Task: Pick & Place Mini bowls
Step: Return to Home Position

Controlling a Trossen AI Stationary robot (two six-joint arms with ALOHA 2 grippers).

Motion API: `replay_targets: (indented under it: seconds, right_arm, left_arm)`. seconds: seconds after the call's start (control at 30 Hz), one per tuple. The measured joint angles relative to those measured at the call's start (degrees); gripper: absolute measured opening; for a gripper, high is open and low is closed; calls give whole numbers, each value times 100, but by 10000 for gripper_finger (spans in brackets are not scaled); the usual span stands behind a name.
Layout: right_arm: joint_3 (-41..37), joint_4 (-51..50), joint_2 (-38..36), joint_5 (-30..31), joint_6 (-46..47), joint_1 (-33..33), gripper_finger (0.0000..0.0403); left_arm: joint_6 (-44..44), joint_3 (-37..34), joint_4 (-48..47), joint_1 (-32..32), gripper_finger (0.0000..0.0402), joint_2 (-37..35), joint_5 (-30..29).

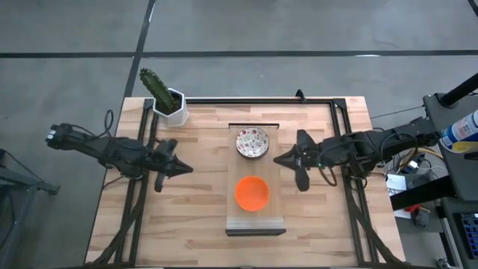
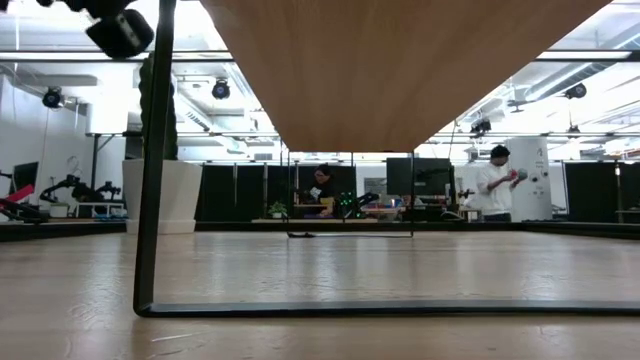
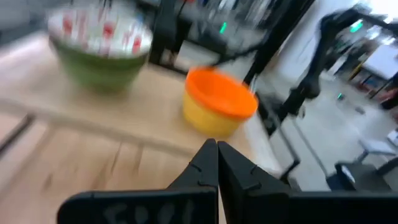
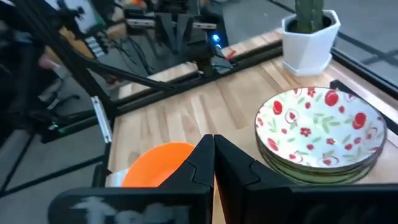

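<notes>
Two small stacks of mini bowls stand on a raised wooden board (image 1: 254, 217) in the middle of the table. The far stack (image 1: 252, 143) has a white bowl with red and green speckles on top (image 4: 320, 127) and green outer walls (image 3: 99, 65). The near stack is an orange bowl (image 1: 252, 192) nested in a yellow one (image 3: 208, 121). My left gripper (image 1: 187, 169) hovers shut to the left of the board, pointing at it (image 3: 217, 158). My right gripper (image 1: 278, 159) hovers shut at the board's right edge, between the two stacks (image 4: 213, 152). The other bowls are hidden.
A white pot with a green cactus (image 1: 170, 103) stands at the table's far left corner (image 4: 309, 37). A black metal frame (image 1: 261, 100) runs along the far edge and both sides. In the low view the board's underside (image 2: 400, 70) hangs overhead. People stand far off in the room.
</notes>
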Motion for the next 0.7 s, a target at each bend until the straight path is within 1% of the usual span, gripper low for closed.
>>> replay_targets:
  seconds: [0.1,0.2,0.27,0.37,0.43,0.53,0.6,0.63,0.7]
  right_arm:
    - [-573,673,-302,-125,-263,40,8]
    - [-1163,1451,-611,-388,-477,36,8]
    - [-1537,1839,-813,-654,-625,36,8]
    - [-2068,2458,-1099,-1154,-1150,39,8]
    - [-2315,2744,-1278,-1371,-1448,39,8]
    - [-2561,2563,-1500,-1394,-1858,36,8]
    - [-2735,2458,-1579,-1287,-1764,39,9]
    - [-2846,2492,-1617,-1207,-1716,43,9]
    - [-3091,2910,-1671,-1199,-1960,16,9]
  left_arm:
    - [409,-563,931,2,0,-287,36]
    - [462,-948,1601,0,0,-503,69]
    - [495,-1087,1694,0,0,-618,70]
    - [918,-1204,1771,2,0,-839,280]
    - [1141,-1227,1828,-1,0,-976,346]
    - [1478,-1269,1761,8,0,-1062,262]
    - [1617,-1340,1623,11,0,-1082,203]
    - [1653,-1372,1641,9,0,-1086,200]
    - [1866,-1429,1708,9,0,-1089,283]
